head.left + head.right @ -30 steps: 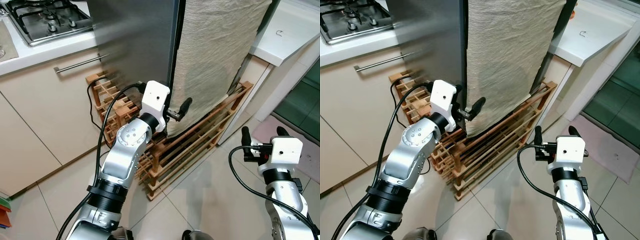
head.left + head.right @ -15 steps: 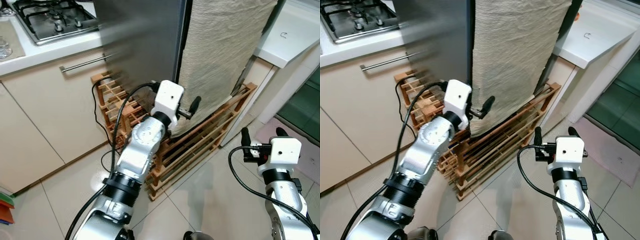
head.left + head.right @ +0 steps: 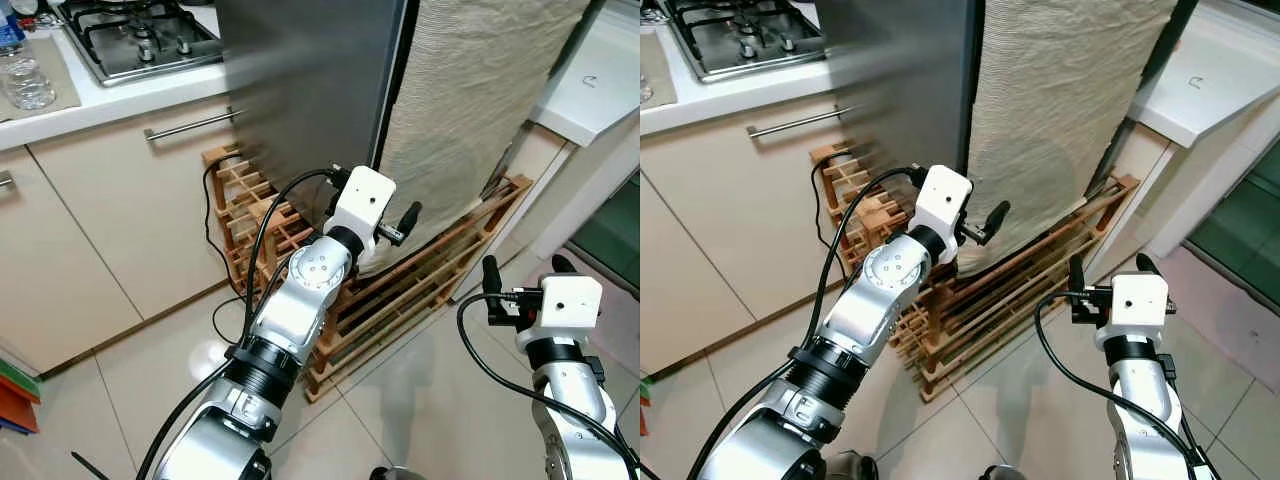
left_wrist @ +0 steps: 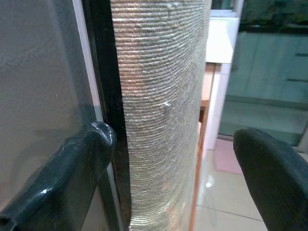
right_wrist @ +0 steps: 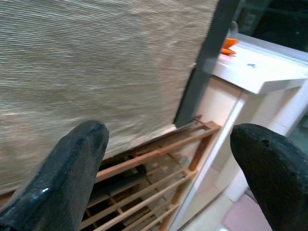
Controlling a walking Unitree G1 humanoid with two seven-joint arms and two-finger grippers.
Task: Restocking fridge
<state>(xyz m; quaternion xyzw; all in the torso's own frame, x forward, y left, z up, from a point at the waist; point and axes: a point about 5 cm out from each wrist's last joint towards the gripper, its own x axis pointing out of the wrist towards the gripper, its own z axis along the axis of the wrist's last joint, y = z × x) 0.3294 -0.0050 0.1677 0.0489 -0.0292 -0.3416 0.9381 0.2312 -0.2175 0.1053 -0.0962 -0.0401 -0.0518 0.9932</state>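
Fridge [image 3: 310,90], a tall grey steel body, fills the upper centre of the head views, and a beige woven cloth [image 3: 480,100] hangs down its front face, upper right of centre. The left gripper [image 3: 398,228] sits at mid-frame against the fridge's lower corner, right at the dark seam where the steel side meets the cloth; its 2 black fingers are spread wide and grip nothing, and in the left wrist view one finger [image 4: 72,168] lies before the steel side while the other stands off beyond the cloth edge. The right gripper [image 3: 1106,268] hovers at the lower right, well apart from the fridge, fingers also spread wide and empty, facing the cloth and the wooden rack [image 5: 154,178]. That slatted wooden rack [image 3: 400,300] stands on the tiled floor [image 3: 150,370] under and in front of the fridge, running from mid-left to mid-right. Cream cabinets [image 3: 100,230] with a bar handle occupy the left, with a gas hob [image 3: 140,30] on the counter at the upper left and a clear plastic bottle [image 3: 20,70] at the left edge. A white counter [image 3: 590,80] lies at the upper right.
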